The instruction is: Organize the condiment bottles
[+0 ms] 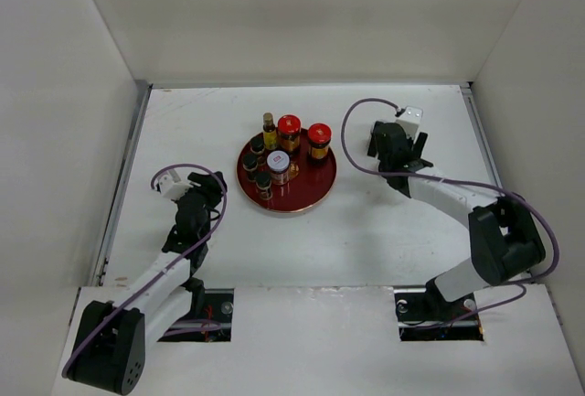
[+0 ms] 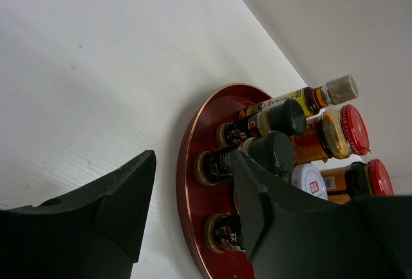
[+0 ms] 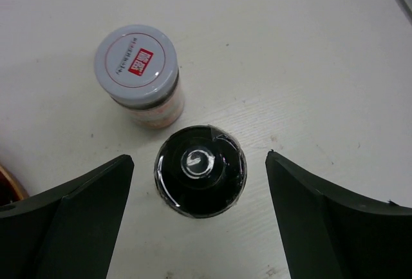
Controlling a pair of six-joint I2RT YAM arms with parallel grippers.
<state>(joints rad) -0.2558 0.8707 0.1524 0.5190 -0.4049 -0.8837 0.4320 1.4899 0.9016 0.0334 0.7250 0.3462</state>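
While most bottles (image 1: 289,131) already stand on the tray (image 1: 315,187), two sit off it on the table (image 3: 309,47). Your right gripper (image 3: 198,163) is spread around the black-capped bottle (image 3: 200,185), the white-lidded jar (image 3: 136,57) just beside; your left gripper (image 2: 193,160) gapes empty.

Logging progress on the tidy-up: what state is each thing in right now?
Tray: on the table, holding seven bottles, all upright and capped.
Black-capped bottle: upright on the table, capped, ungripped.
White-lidded jar: upright on the table, lidded, off the tray.
Left gripper: jaws open, empty.
Right gripper: jaws open, either side of the black-capped bottle.
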